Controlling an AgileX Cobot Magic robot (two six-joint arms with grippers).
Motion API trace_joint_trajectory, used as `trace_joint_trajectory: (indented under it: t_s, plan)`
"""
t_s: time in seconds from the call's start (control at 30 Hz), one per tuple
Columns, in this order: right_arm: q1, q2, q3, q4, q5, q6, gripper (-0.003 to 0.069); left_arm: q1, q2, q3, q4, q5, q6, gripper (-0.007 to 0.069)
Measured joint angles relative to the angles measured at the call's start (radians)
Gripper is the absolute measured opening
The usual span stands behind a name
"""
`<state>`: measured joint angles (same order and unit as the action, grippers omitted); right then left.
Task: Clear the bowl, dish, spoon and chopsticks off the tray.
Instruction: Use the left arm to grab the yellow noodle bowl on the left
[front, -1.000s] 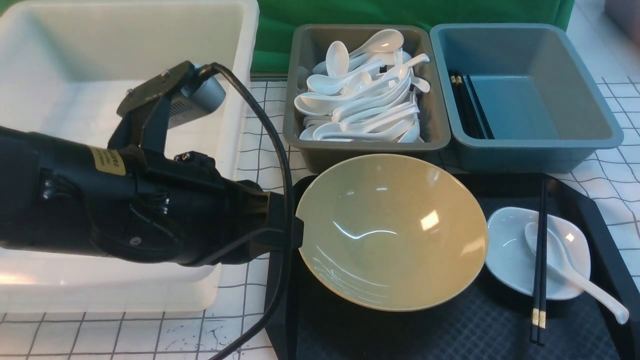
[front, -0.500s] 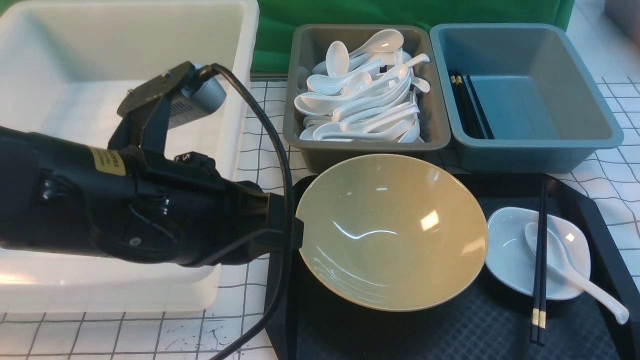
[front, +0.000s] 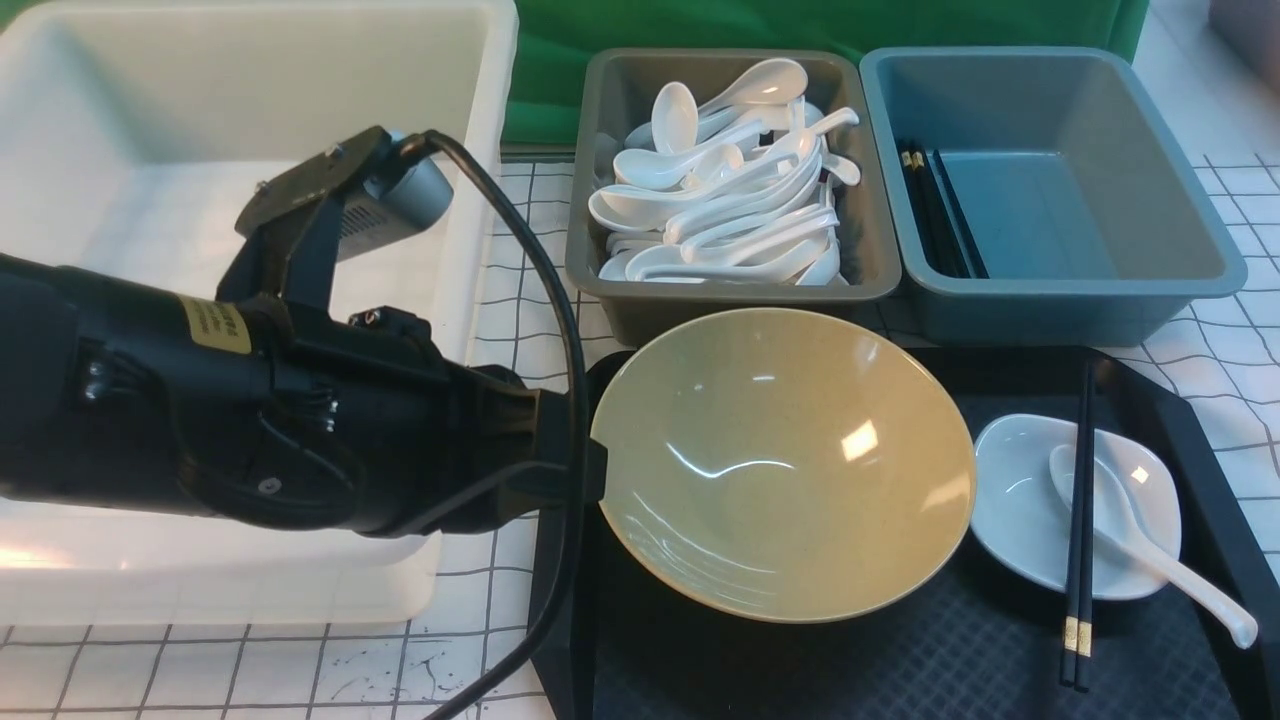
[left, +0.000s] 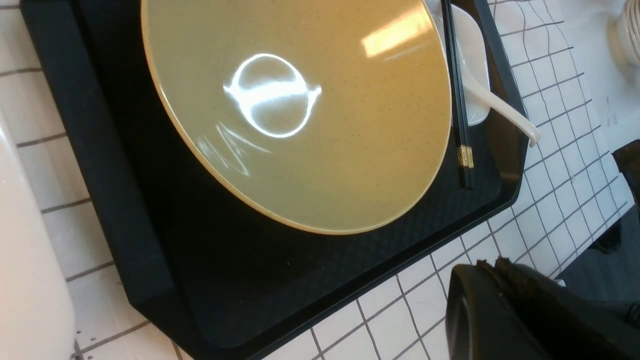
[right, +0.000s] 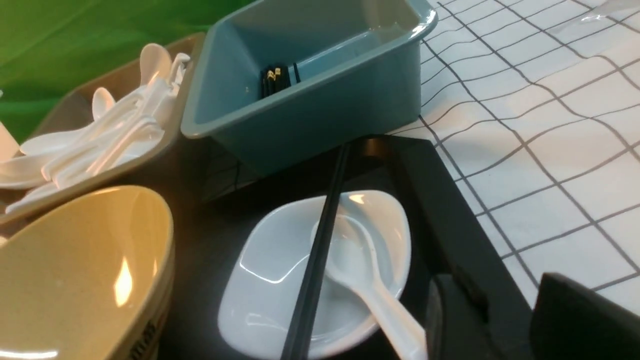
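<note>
Grid-lined tabletop (front: 300, 670) carries grey bin (front: 740, 300) and blue bin (front: 1060, 305) behind tray (front: 900, 670) and bowl (front: 780, 460).

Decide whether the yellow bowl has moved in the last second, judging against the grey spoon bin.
No. The bowl still overlaps the front of the grey spoon bin exactly as before; no shift shows.

Bowl (front: 780, 460): I count one
Dish (front: 1015, 500): one
Spoon (front: 1200, 593) on tray (front: 900, 660): one
Chopsticks (front: 1080, 520): one pair
Bins beyond tray: two, grey bin (front: 700, 305), blue bin (front: 1040, 315)

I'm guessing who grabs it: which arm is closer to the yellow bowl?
Left. The left gripper is at the bowl's rim; the right gripper is past the dish.
</note>
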<state>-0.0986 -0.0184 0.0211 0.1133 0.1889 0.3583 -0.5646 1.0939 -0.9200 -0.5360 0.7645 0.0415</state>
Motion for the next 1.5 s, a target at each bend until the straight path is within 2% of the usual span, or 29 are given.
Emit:
trace_joint_trajectory:
  t_s: [0.2, 0.57, 0.7, 0.77, 0.9, 0.97, 1.07, 1.17, 1.33, 1.5]
  plan:
    - [0.000, 0.000, 0.003, 0.002, -0.019, 0.092, 0.0235, 0.000, 0.000, 0.000, -0.002, 0.005, 0.000, -0.0001]
    - [0.000, 0.000, 0.006, 0.002, -0.094, 0.160, 0.0235, 0.000, 0.000, 0.000, -0.002, 0.017, 0.000, -0.0001]
    - [0.000, 0.000, 0.006, 0.002, -0.065, 0.230, 0.0235, 0.000, 0.000, 0.000, -0.002, 0.017, 0.000, -0.0001]
    - [0.000, 0.000, -0.004, 0.002, 0.012, 0.233, 0.0227, 0.000, 0.000, 0.000, -0.002, 0.017, -0.003, -0.0001]
    - [0.025, 0.006, -0.101, 0.010, 0.155, 0.154, 0.0162, 0.000, 0.006, 0.000, -0.002, 0.017, -0.004, -0.0001]
    - [0.074, 0.053, -0.205, 0.038, 0.249, 0.032, 0.0081, 0.000, 0.014, 0.000, -0.002, 0.017, -0.009, -0.0001]
    - [0.134, 0.123, -0.326, 0.048, 0.364, -0.063, 0.0033, 0.000, 0.029, 0.000, 0.001, 0.017, -0.015, -0.0001]
    - [0.195, 0.231, -0.451, 0.048, 0.538, -0.151, 0.0025, 0.000, 0.053, 0.000, 0.006, 0.009, -0.025, -0.0001]
    - [0.239, 0.384, -0.603, 0.048, 0.749, -0.261, 0.0025, 0.000, 0.115, -0.040, 0.033, 0.015, -0.061, -0.0001]
    - [0.242, 0.494, -0.705, 0.048, 0.850, -0.380, 0.0027, 0.000, 0.218, -0.170, 0.117, 0.095, -0.117, -0.0001]
